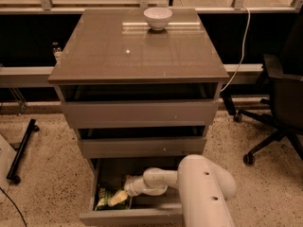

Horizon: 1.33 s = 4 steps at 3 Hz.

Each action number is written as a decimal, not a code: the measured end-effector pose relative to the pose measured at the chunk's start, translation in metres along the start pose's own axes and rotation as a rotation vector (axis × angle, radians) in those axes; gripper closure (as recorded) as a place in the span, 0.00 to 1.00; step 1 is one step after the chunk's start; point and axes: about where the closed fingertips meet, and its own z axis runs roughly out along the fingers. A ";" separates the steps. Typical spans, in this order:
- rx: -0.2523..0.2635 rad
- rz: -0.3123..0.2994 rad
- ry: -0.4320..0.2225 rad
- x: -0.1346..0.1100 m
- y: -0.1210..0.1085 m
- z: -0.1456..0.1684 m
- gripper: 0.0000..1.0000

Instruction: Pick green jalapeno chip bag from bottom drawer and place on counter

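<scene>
White arm (204, 186) bent low, forearm level, gripper (119, 198) at its far end, tilted slightly downward

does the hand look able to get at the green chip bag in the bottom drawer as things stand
Probably yes: the bottom drawer stands open and the hand is inside it, right at the green chip bag, with nothing between.

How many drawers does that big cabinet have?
3. The top drawer sits just under the counter, the middle drawer below it, and the bottom drawer is pulled open near the floor, where the gripper is at the green jalapeno chip bag. None seem hidden.
</scene>
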 end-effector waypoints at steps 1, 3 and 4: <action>0.005 0.038 0.021 0.014 0.004 0.003 0.18; 0.001 0.079 0.038 0.030 0.016 0.001 0.65; -0.013 0.090 -0.006 0.021 0.022 -0.010 0.88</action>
